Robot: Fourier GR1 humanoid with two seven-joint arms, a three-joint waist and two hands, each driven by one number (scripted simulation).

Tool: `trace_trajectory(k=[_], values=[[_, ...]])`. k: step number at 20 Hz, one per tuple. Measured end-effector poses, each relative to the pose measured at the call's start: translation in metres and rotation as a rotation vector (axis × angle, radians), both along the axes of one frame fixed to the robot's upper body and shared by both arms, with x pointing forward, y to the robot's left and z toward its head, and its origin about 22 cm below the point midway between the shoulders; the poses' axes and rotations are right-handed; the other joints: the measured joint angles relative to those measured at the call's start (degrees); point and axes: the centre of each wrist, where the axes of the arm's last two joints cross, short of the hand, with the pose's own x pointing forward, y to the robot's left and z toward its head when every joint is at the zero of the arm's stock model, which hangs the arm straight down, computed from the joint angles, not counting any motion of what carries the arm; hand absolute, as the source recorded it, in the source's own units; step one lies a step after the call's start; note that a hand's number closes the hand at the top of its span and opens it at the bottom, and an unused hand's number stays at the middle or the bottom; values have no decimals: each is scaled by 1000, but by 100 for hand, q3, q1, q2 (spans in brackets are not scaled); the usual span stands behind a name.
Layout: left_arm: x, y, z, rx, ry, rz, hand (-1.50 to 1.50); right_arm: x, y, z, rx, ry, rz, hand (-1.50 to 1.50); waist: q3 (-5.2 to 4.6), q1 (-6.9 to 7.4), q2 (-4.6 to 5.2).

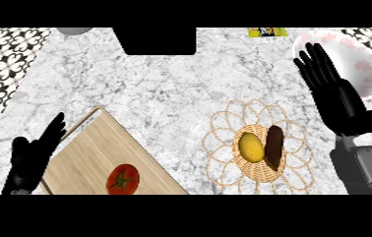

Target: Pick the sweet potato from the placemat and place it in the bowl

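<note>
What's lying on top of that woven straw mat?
On the woven mat lie two things side by side: a yellow lemon-like fruit and a dark brown sweet potato. The centre of the mat beneath them is only partly covered, so its weave can be seen around them.

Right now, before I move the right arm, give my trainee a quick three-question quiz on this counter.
1. True or false: the sweet potato lies on the woven placemat beside a lemon.
2. What sits on the cutting board? A) tomato B) onion C) egg
3. Which hand is nearer the bowl?

Key: 1 true. 2 A, the tomato. 3 The right hand; the left hand rests at the board's left edge.
</note>
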Motion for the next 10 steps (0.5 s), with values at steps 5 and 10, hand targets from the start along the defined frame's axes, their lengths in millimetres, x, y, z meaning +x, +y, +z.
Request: trace_trajectory(k=[5,10], values=[[31,-20,37,50,-214,-7,0,1,-34,-10,-4,77,106,150,-62,-17,42],[54,-38,69,67,-383,-17,0,-17,-98,-23,-203,129,-127,-150,-85,-153,66]])
